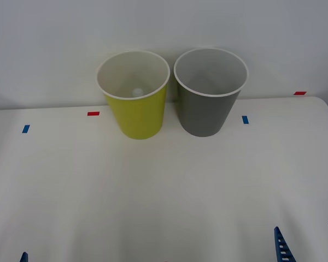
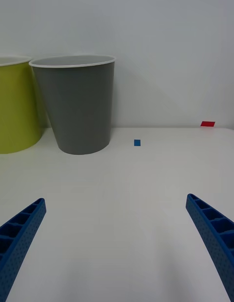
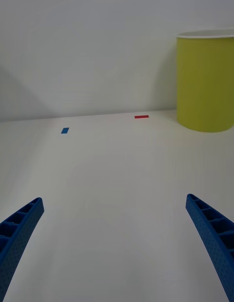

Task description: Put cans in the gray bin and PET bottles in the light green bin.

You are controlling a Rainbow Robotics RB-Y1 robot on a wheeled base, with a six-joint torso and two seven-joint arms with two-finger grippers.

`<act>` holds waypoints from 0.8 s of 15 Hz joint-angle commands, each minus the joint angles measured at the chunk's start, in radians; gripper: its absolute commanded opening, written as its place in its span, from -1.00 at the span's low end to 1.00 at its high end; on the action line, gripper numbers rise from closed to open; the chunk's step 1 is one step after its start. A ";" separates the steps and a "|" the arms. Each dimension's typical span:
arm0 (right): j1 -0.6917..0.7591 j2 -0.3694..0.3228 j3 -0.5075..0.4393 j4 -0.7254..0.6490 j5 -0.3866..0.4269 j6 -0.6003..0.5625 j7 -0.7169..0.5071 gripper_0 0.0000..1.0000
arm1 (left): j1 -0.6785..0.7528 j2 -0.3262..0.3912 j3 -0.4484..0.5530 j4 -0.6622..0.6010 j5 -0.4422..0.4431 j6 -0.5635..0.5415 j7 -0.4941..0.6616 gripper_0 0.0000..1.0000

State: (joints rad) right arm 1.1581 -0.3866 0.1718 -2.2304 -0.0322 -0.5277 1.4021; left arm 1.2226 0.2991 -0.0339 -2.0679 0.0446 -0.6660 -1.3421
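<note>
bottle (image 1: pixel 137 93) in light green bin (image 1: pixel 138 117) at 11 | left gripper (image 3: pixel 114 243), right gripper (image 2: pixel 114 243) wide open, empty | stay back, done?

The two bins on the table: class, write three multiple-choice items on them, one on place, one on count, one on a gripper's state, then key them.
1. The gray bin stands where?
A. robot's right of the light green bin
B. robot's left of it
C. inside it

2. How many blue tape marks lie on the table?
A. none
B. two
C. five

3. The right gripper is
A. shut on a can
B. shut, empty
C. open

Key: 1 A, front view shows gray rightward; 2 B, one beside each bin's outer side; 3 C, fingers stand wide apart.
</note>
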 commanded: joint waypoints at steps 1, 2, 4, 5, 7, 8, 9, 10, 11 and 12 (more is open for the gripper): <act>0.000 0.000 0.000 0.000 0.000 0.000 0.000 1.00 | 0.000 0.000 0.000 0.000 0.000 0.000 0.000 1.00; 0.000 0.000 0.000 0.000 0.000 0.000 0.000 1.00 | 0.000 0.000 0.000 0.000 0.000 0.000 0.000 1.00; 0.000 0.000 0.000 0.000 0.000 0.000 0.000 1.00 | 0.000 0.000 0.000 0.000 0.000 0.000 0.000 1.00; 0.000 0.000 0.000 0.000 0.000 0.000 0.000 1.00 | 0.000 0.000 0.000 0.000 0.000 0.000 0.000 1.00; 0.000 0.000 0.000 0.000 0.000 0.000 0.000 1.00 | 0.000 0.000 0.000 0.000 0.000 0.000 0.000 1.00; 0.000 0.000 0.000 0.000 0.000 0.000 0.000 1.00 | 0.000 0.000 0.000 0.000 0.000 0.000 0.000 1.00; 0.000 0.000 0.000 0.000 0.000 0.000 0.000 1.00 | 0.000 0.000 0.000 0.000 0.000 0.000 0.000 1.00; 0.000 0.000 0.000 0.000 0.000 0.000 0.000 1.00 | 0.000 0.000 0.000 0.000 0.000 0.000 0.000 1.00; 0.000 0.000 0.000 0.000 0.000 0.000 0.000 1.00 | 0.000 0.000 0.000 0.000 0.000 0.000 0.000 1.00; 0.000 0.000 0.000 0.000 0.000 0.000 0.000 1.00 | 0.000 0.000 0.000 0.000 0.000 0.000 0.000 1.00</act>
State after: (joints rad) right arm 1.1581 -0.3866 0.1718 -2.2304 -0.0322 -0.5277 1.4021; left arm 1.2226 0.2991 -0.0338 -2.0679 0.0445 -0.6660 -1.3422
